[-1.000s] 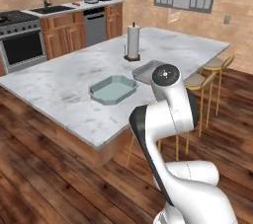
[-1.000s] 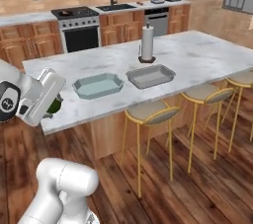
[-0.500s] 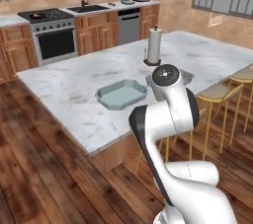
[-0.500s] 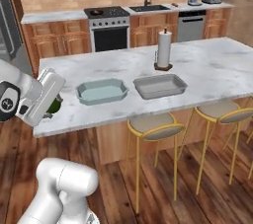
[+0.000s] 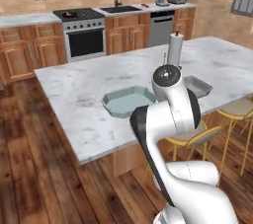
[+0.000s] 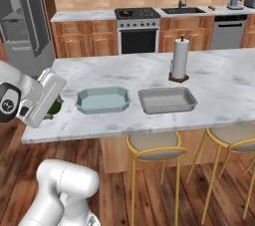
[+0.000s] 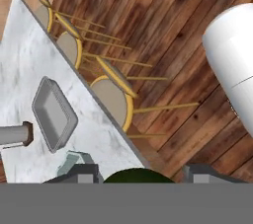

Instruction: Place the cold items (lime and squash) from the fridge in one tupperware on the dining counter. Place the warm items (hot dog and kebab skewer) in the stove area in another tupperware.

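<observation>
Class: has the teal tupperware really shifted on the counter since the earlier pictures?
No. The teal tupperware keeps its place left of the grey tupperware, before the paper towel roll; the camera moved.

**Arm folded high, hand tipped down with a green item between the tips**

The white arm rises from the base, bends sharply at its elbow and carries the hand off toward nine o'clock in the right base view. The gripper (image 6: 54, 106) points right and slightly down toward four o'clock there, to the right of the white wrist block. In the hand view the two dark fingertips (image 7: 79, 172) stand at six o'clock with a dark green rounded item (image 7: 138, 175) sitting between them; contact with the pads cannot be made out.
</observation>
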Tool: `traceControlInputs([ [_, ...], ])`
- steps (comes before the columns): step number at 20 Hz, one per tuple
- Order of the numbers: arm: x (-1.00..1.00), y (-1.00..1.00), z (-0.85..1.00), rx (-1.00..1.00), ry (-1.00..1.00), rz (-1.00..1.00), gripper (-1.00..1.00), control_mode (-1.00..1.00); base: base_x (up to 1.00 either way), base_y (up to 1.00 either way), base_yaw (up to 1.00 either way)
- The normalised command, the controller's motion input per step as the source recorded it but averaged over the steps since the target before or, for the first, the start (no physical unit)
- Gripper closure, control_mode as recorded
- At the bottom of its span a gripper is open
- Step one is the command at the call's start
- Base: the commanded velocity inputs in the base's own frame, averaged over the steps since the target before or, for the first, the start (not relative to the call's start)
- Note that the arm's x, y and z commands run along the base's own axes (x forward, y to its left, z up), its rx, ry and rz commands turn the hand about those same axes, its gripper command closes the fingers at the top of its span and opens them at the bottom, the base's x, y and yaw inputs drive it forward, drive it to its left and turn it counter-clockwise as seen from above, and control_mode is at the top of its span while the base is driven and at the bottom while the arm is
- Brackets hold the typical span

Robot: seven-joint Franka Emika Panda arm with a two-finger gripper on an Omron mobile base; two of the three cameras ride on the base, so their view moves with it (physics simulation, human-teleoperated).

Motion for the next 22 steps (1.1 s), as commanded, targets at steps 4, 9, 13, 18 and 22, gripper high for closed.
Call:
traceControlInputs([
  [4,0.00,0.00,0.00,0.00,0.00,0.00,1.00,1.00,0.71,-0.28,0.33],
  [9,0.00,0.00,0.00,0.00,0.00,0.00,1.00,1.00,0.58,-0.30,0.33],
  [13,0.00,0.00,0.00,0.00,0.00,0.00,1.00,1.00,0.40,-0.30,0.34],
  [18,0.13,-0.06,-0.08,0.00,0.01,0.14,1.00,-1.00,0.20,-0.16,0.20],
  [22,0.59,-0.19,-0.24,0.00,0.12,0.38,1.00,-1.00,0.00,0.00,0.00],
])
